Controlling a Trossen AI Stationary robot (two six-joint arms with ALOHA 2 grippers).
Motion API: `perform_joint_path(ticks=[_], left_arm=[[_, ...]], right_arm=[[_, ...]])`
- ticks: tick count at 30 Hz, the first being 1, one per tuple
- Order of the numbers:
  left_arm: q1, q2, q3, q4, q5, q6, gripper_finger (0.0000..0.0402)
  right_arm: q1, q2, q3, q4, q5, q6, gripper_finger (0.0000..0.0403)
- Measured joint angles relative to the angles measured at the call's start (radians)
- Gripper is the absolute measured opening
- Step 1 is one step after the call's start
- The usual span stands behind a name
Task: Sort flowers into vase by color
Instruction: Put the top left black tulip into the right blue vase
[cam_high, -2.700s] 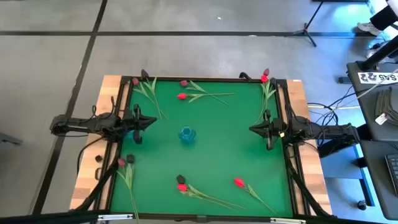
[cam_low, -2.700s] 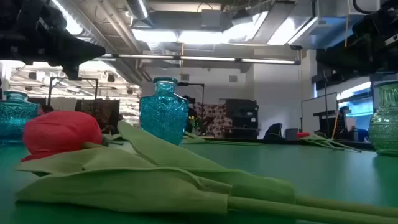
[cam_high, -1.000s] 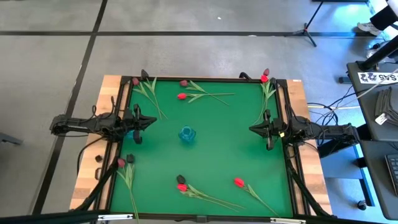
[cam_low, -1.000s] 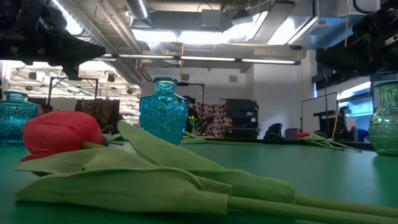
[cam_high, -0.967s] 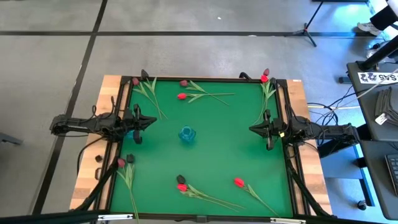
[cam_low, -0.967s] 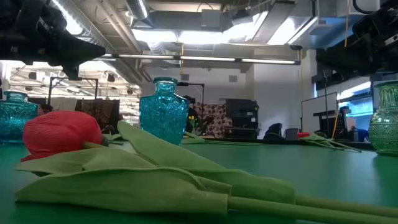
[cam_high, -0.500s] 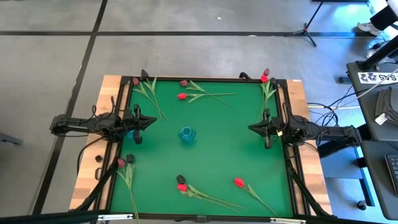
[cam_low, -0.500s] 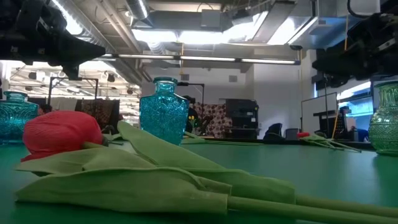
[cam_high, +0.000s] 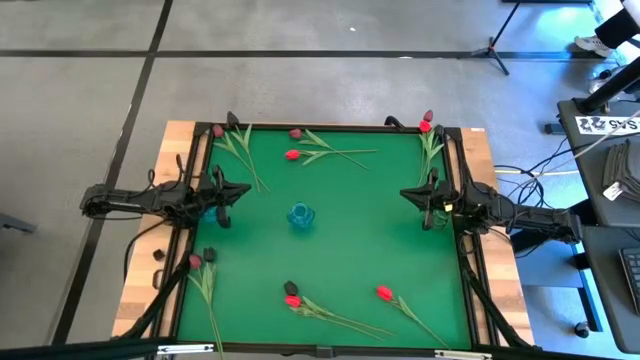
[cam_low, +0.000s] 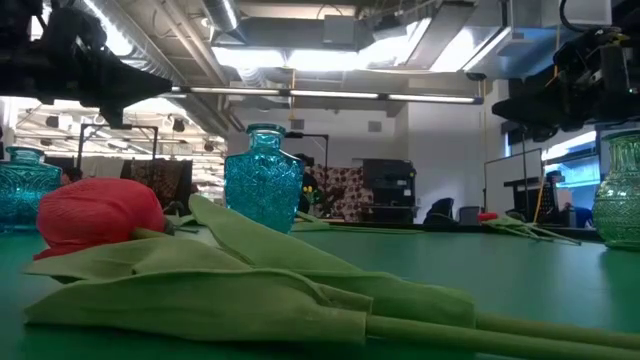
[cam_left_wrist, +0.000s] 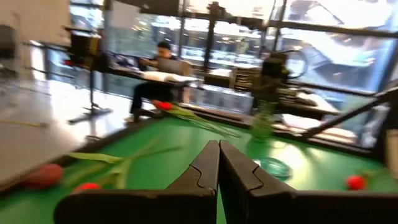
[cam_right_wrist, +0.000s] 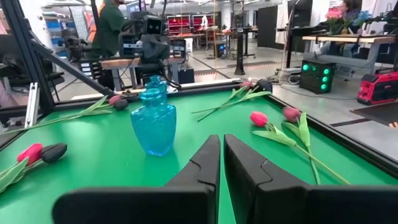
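A blue glass vase (cam_high: 300, 215) (cam_right_wrist: 153, 121) stands upright at the middle of the green table (cam_high: 350, 250). Flowers lie flat in pairs around it: far left (cam_high: 235, 148), far middle (cam_high: 320, 152), far right (cam_high: 430, 140), near left (cam_high: 203, 278) and near middle, with a single one near right (cam_high: 402, 303). Their heads are red, dull pink or near-black. My left gripper (cam_high: 246, 191) (cam_left_wrist: 219, 144) hovers level at the table's left side, shut and holding nothing. My right gripper (cam_high: 404, 194) (cam_right_wrist: 222, 138) hovers level at the right side, also shut and holding nothing. Both point toward the vase.
The low view shows a teal vase (cam_low: 22, 185) at the left and a greenish one (cam_low: 620, 195) at the right, each below an arm. A raised black frame (cam_high: 330, 126) rims the table. People sit and stand in the room beyond.
My right gripper has swung a little toward the table's far edge, staying level and shut. The flowers and the vase have not moved.
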Motion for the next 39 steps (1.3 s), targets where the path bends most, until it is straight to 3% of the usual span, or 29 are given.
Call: perform_joint_path(ticks=[6,11,15,22,31,35,39], left_arm=[[0.000,0.000,0.000,0.111,0.005,-0.136,0.0000],[0.000,0.000,0.000,0.334,0.006,-0.414,0.0000],[0.000,-0.001,0.001,0.429,-0.083,-0.412,0.0000],[0.000,0.047,0.003,0.310,-0.212,-0.610,0.0000],[0.015,0.371,0.149,0.287,-0.385,-0.627,0.0000],[0.097,0.537,0.286,0.052,-0.379,-0.762,0.0000],[0.254,0.665,0.430,-0.183,-0.275,-0.824,0.0000]], right_arm=[[0.000,0.000,0.000,0.001,-0.002,0.000,0.0024],[0.000,0.000,0.000,0.001,-0.004,0.000,0.0024],[0.000,0.000,0.000,0.002,-0.006,0.000,0.0024],[0.000,0.000,0.000,0.003,-0.006,0.000,0.0024],[0.000,0.000,0.000,0.003,-0.006,0.000,0.0024],[0.000,0.000,0.000,0.003,-0.006,0.000,0.0024],[0.000,0.000,0.000,0.003,-0.006,0.000,0.0024]])
